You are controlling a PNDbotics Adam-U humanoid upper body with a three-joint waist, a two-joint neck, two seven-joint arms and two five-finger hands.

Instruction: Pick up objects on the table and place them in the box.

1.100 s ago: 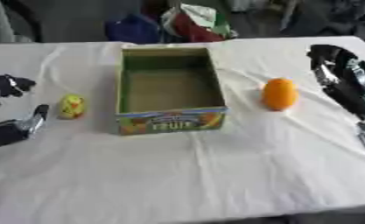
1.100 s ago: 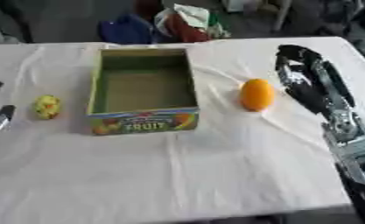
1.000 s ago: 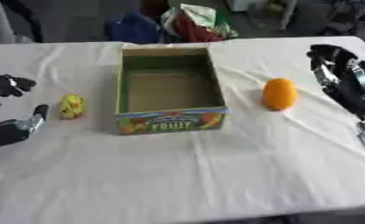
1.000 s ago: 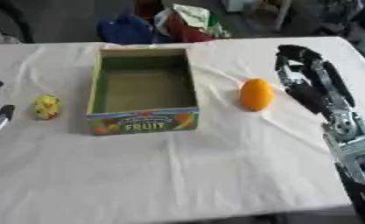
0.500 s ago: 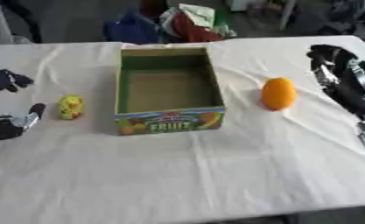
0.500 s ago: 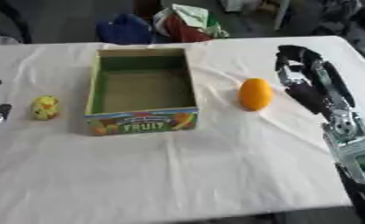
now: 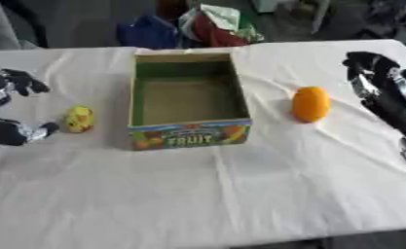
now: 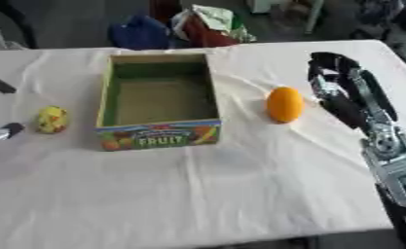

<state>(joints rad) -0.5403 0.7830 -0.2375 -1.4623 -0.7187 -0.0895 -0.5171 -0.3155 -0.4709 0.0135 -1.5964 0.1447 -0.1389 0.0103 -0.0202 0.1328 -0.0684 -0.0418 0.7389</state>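
Observation:
An open cardboard box (image 7: 187,133) marked FRUIT stands in the middle of the table, with nothing visible inside it. A small yellow fruit (image 7: 79,118) lies just left of the box. My left hand (image 7: 8,131) is open at the left edge, its thumb a short way from the yellow fruit and its fingers spread above. An orange fruit (image 8: 284,104) lies right of the box. My right hand (image 8: 341,86) hovers open just right of the orange, apart from it.
A white cloth (image 7: 223,194) covers the table, with wide bare room in front of the box. Beyond the far edge lie bundles of blue, red and green cloth or bags (image 7: 197,24).
My left hand has drifted slightly nearer the yellow fruit. The right hand, box and fruits have stayed put.

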